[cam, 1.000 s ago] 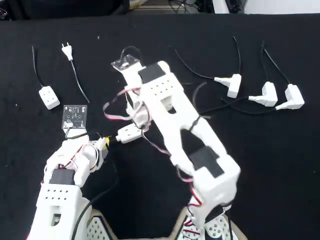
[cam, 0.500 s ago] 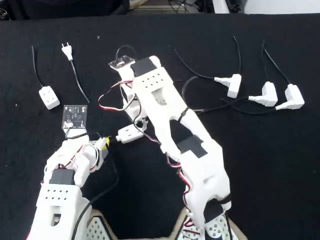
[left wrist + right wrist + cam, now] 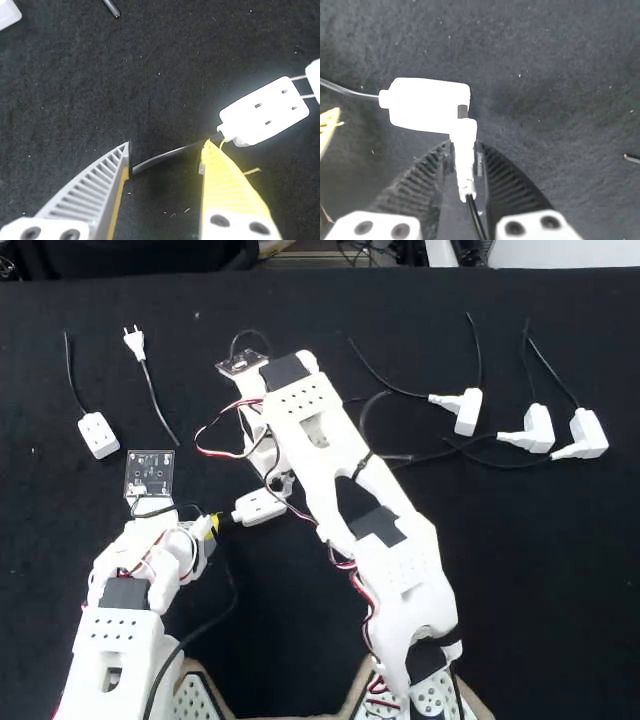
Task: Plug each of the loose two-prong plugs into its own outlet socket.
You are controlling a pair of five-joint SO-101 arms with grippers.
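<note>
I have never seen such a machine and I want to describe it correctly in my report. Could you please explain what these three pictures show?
These are two small white robot arms at a table covered in black cloth. One picture looks down from above; the other two come from a camera on each arm's wrist, looking along its jaws. The right arm has its jaws shut on a white plug, whose prongs meet a white socket. The left arm has its jaws open on either side of that socket's black cable. Also on the cloth lie another socket, a straight plug and, at the overhead picture's right, three sockets with plugs already in them.
</note>
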